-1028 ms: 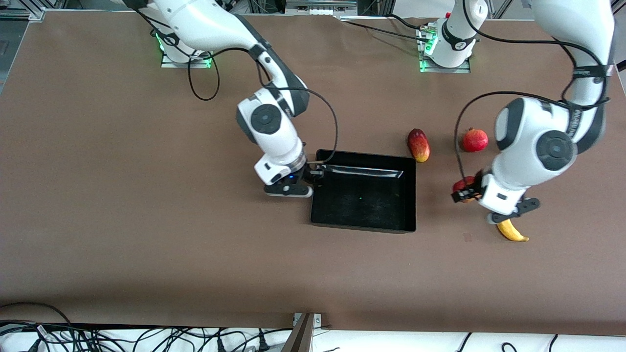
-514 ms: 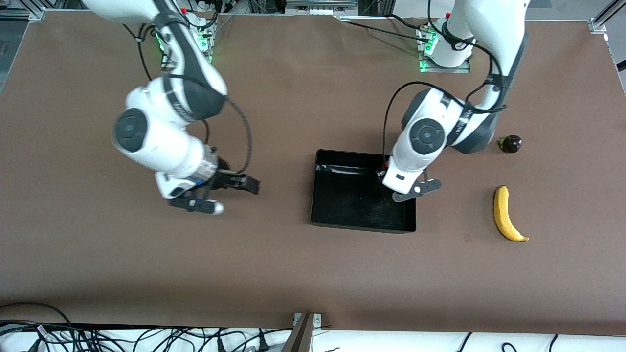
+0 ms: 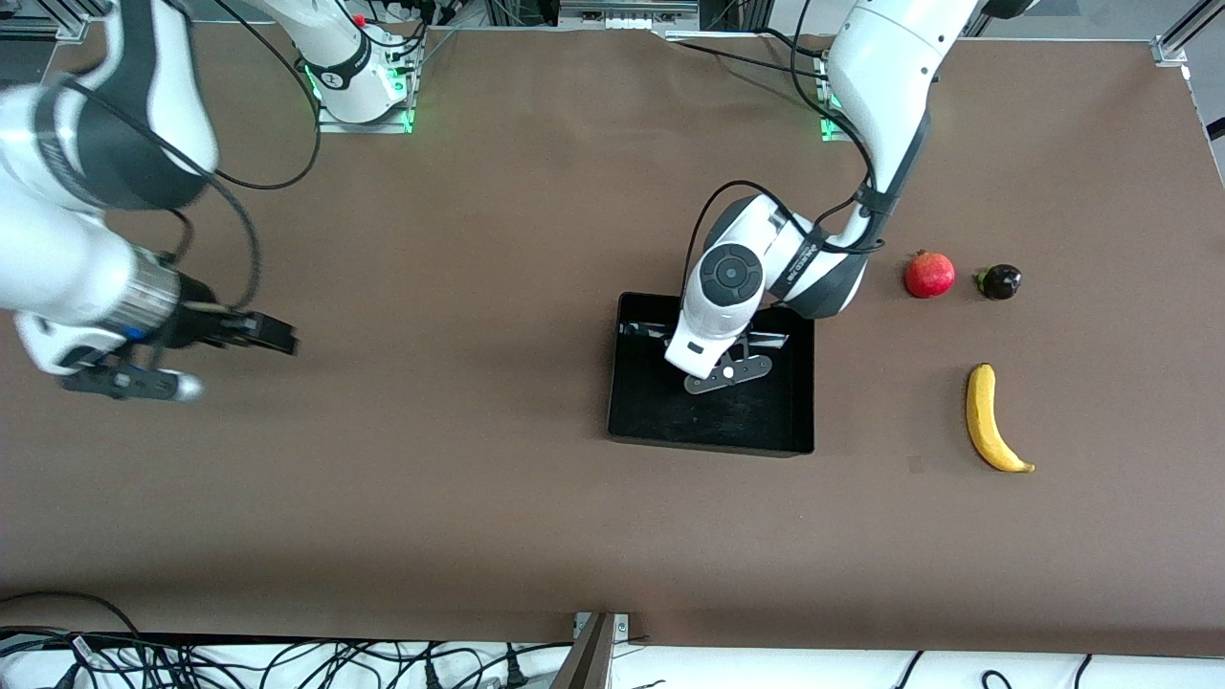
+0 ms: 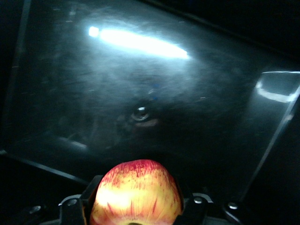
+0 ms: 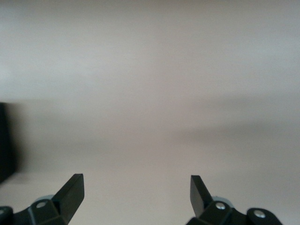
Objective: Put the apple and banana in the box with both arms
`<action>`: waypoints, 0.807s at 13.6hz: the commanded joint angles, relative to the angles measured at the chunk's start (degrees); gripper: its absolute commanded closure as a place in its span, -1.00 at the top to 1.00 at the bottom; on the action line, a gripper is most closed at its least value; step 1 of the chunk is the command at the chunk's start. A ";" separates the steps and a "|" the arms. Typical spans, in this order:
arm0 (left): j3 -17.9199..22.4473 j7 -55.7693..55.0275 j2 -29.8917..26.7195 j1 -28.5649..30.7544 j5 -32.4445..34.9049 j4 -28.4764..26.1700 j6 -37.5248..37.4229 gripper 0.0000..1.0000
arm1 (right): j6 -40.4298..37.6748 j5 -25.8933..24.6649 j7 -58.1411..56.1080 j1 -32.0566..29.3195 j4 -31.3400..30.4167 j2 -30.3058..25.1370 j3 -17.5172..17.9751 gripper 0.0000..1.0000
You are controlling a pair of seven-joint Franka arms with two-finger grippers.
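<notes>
My left gripper (image 3: 716,368) hangs over the middle of the black box (image 3: 710,442). In the left wrist view it (image 4: 136,208) is shut on the apple (image 4: 136,194), red with yellow streaks, held above the glossy box floor (image 4: 140,84). In the front view the wrist hides the apple. The banana (image 3: 991,417) lies on the table toward the left arm's end, apart from the box. My right gripper (image 3: 278,337) is open and empty over bare table toward the right arm's end; its fingertips (image 5: 75,183) stand wide apart.
A uniformly red round fruit with a crown tip (image 3: 929,275) and a small dark fruit (image 3: 1000,281) lie farther from the front camera than the banana. Cables run along the table's near edge (image 3: 287,660).
My left gripper has carried the apple from beside the banana to over the box's middle. My right gripper has moved from the box's edge out toward its own end of the table.
</notes>
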 commanded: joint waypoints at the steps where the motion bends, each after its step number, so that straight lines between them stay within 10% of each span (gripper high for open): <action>1: -2.42 -1.04 2.62 -0.31 1.88 1.93 1.67 -1.00 | -7.62 -2.67 -6.56 0.29 -1.20 -7.43 -4.43 1.00; 3: -2.69 -1.22 4.20 -0.31 2.93 1.84 2.02 -1.00 | -9.84 -3.20 -9.30 -3.46 -0.15 -9.99 -3.15 1.00; 6: -2.69 -1.22 6.22 -0.31 3.02 1.58 3.86 -0.99 | -8.80 -10.12 -8.97 -20.24 -5.58 -15.18 16.34 1.00; 7: -2.69 -1.04 6.49 -0.31 3.89 1.49 3.96 -0.54 | -6.70 -10.58 -8.96 -22.19 -7.77 -16.32 18.21 1.00; 8: -2.69 -0.96 6.58 -0.31 4.95 1.49 3.96 0.61 | -4.59 -10.50 -9.23 -23.08 -9.62 -17.12 18.49 1.00; 9: -2.69 -1.13 6.67 -0.31 5.05 1.57 3.96 1.00 | -3.35 -10.50 -9.31 -23.26 -9.99 -17.12 18.41 1.00; 11: -2.69 -1.57 6.15 -0.05 5.05 1.92 3.00 1.00 | -2.99 -10.67 -9.23 -23.35 -10.08 -17.12 18.41 1.00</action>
